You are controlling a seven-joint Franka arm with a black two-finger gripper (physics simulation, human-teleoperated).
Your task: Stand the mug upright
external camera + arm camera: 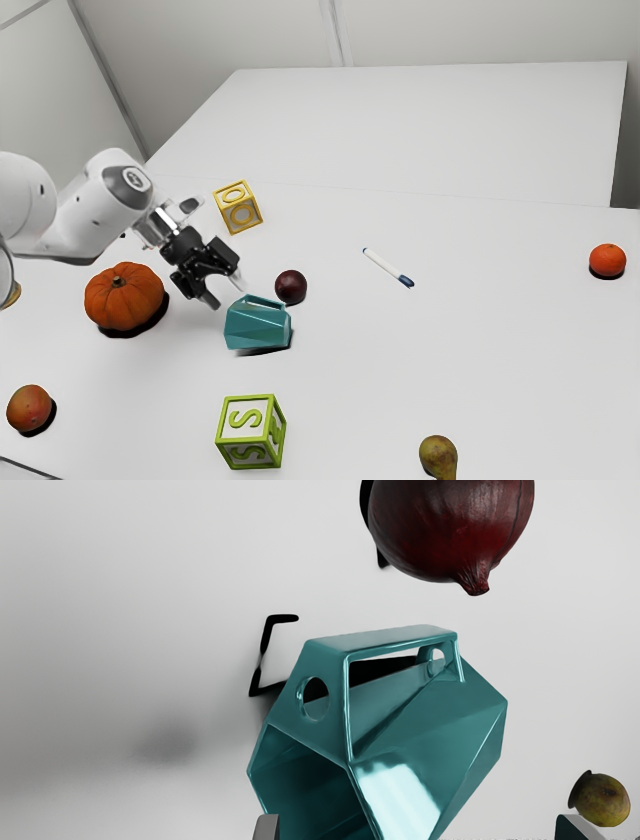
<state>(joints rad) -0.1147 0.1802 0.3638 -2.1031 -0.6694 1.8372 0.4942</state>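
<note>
Our black two-finger gripper [226, 291] stands wide near the faceted teal mug [257, 328], which lies on its side on the white table [480, 340], handle [382, 641] up. We should straddle it squarely, grip firmly, then turn its mouth skyward; clearance is hard to judge.

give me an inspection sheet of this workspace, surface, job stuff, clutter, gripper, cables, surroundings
surface: white table, shadows beside several things
job's things: mug on its side, not upright; its handle has an opening through it
clutter: onion close to the mug; pumpkin, yellow block, green block, marker, orange, mango and pear around it; a yellowish thing partly in view at the exterior view's left edge
gripper: open, fingers well apart, at the mug, not holding it
cables: nothing seen
surroundings: pale walls
</note>
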